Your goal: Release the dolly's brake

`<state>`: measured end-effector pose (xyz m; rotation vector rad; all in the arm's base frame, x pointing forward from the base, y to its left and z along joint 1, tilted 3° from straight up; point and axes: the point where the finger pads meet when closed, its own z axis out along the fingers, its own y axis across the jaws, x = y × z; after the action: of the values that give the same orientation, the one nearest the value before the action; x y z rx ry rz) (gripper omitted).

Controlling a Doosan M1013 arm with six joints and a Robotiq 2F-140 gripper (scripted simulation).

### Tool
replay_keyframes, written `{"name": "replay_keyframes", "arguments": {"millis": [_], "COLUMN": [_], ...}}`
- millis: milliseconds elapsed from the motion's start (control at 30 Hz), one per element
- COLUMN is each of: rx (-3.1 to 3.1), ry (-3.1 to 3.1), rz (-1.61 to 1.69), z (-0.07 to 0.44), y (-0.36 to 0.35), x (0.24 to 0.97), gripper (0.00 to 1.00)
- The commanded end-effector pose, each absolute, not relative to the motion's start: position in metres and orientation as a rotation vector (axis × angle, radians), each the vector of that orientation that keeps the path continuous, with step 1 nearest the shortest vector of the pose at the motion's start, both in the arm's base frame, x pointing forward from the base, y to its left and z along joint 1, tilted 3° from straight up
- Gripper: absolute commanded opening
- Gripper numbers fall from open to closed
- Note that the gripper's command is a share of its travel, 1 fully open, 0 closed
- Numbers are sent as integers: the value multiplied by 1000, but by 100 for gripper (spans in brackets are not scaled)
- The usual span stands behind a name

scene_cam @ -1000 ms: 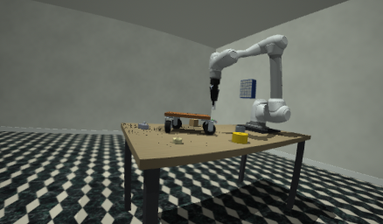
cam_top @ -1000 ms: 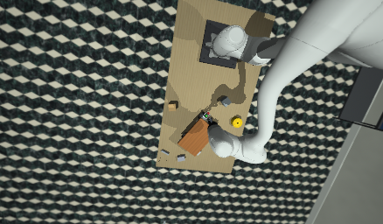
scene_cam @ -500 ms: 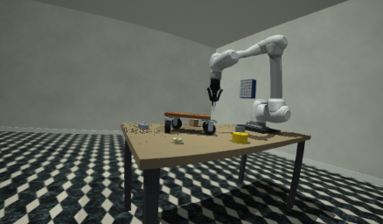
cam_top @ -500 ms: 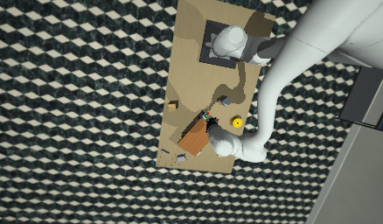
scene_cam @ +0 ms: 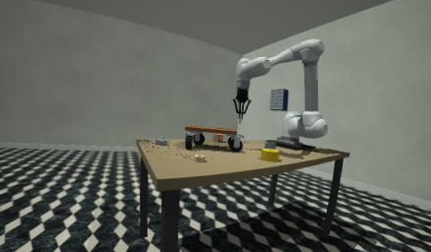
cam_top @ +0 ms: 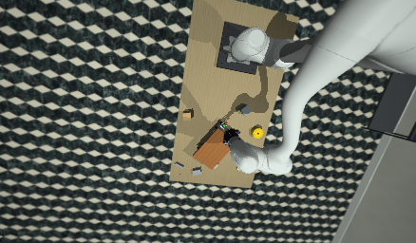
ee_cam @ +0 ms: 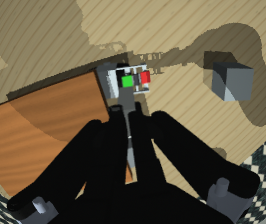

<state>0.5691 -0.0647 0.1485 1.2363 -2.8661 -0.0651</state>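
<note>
Dolly (scene_cam: 211, 129) first: it's a low flat cart with an orange-brown wooden deck on black caster wheels, sitting on the tan wooden table (scene_cam: 221, 171) toward its far side, well left of the arm's dark base plate (scene_cam: 310, 146). At one corner of the deck there's a small grey brake pedal (ee_cam: 132, 80) with a green end and a red end side by side; in the wrist view the green end is on the left and the red one on the right.

The black two-finger gripper (ee_cam: 129, 137) hangs just above that pedal corner with its fingers pressed fully together and nothing between them. I can't tell from any view whether the tips actually touch the pedal.

What each view gives you: the exterior view is the only one showing the wheels and how low the deck rides, but the pedal is too small to see there. The top view shows the dolly (cam_top: 211, 148) turned at an angle to the table edges, with the pedal (cam_top: 223, 124) at its far corner as a tiny red-green speck. The wrist view is the only one where the pedal colours read clearly, plus a grey cube (ee_cam: 233, 80) off to the right. A yellow round block (scene_cam: 270, 155) sits near the table's front edge in the exterior view.
</note>
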Motion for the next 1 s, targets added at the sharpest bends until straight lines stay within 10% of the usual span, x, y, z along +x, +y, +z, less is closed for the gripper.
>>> {"name": "replay_keyframes", "arguments": {"millis": [0,967], "rx": [1236,1236], "ry": [-2866,-2866], "rz": [-65,-65], "z": [149,144], "y": [-65,-64], "x": [569,569], "gripper": [0,0]}}
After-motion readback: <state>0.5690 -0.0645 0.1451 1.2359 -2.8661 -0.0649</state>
